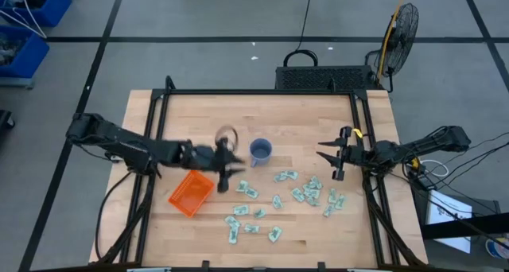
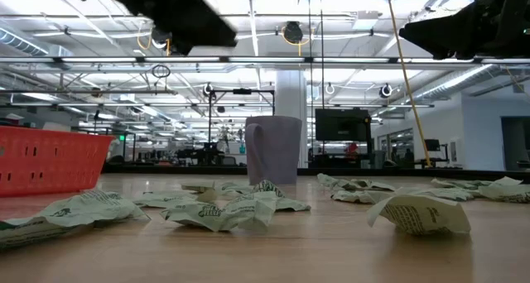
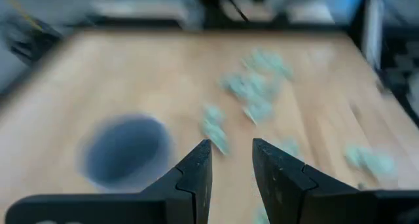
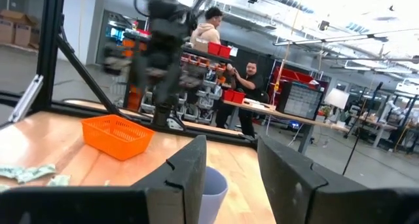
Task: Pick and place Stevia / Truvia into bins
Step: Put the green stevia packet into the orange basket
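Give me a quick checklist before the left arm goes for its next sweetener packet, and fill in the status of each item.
1. Left end effector open with nothing between its fingers: ok.
2. Right end effector parked open near the table's right side, holding nothing: ok.
3. Packets within reach, scattered on the table in front of the mug: ok.
4. Orange bin upright and unobstructed beside the left end effector: ok.
5. Packets already in the bin: none visible in the high view, cannot tell for sure.
6. Left arm steady: not ok, it looks blurred with motion.
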Robot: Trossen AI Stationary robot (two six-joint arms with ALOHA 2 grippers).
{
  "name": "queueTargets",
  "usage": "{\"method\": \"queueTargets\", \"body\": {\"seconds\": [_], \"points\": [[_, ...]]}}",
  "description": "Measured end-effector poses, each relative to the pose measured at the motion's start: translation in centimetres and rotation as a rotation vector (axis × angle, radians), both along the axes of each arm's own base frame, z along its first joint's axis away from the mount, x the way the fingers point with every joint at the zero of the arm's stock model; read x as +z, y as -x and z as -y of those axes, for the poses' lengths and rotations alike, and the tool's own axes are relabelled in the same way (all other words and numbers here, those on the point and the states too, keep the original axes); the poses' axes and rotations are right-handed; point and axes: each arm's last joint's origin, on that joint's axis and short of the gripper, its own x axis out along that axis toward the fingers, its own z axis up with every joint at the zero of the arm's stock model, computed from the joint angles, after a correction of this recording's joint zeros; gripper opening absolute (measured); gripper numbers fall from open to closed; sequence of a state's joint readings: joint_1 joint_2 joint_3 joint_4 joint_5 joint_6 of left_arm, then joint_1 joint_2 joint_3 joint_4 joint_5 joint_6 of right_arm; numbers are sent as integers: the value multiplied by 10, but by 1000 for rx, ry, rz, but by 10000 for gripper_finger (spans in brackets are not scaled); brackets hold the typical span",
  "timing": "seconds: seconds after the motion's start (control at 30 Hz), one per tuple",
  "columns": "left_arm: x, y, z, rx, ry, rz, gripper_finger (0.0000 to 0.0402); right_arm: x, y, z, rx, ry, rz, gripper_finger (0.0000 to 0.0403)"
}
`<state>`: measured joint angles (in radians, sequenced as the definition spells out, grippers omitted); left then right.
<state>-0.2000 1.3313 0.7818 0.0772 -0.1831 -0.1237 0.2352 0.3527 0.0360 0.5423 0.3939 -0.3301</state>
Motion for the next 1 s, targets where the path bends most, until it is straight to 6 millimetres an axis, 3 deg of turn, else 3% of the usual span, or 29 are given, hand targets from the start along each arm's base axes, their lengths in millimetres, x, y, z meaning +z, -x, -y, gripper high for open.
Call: {"method": "queueTargets", "body": {"seconds": [0.2,0.43,0.7,1.0], "points": [[-41,-6,39,-16,-95,-141,115,0,-1,0,-5,25,-3,130],[-82,-16,45,-57,-105,-305,115,0,-1,0,-2,1,-2,130],[-88,-40,43,-52,-238,-581,115,2,-1,0,-17,73,10,130],[-110,-56,46,-114,-172,-673,115,4,0,0,-22,88,31,130]]}}
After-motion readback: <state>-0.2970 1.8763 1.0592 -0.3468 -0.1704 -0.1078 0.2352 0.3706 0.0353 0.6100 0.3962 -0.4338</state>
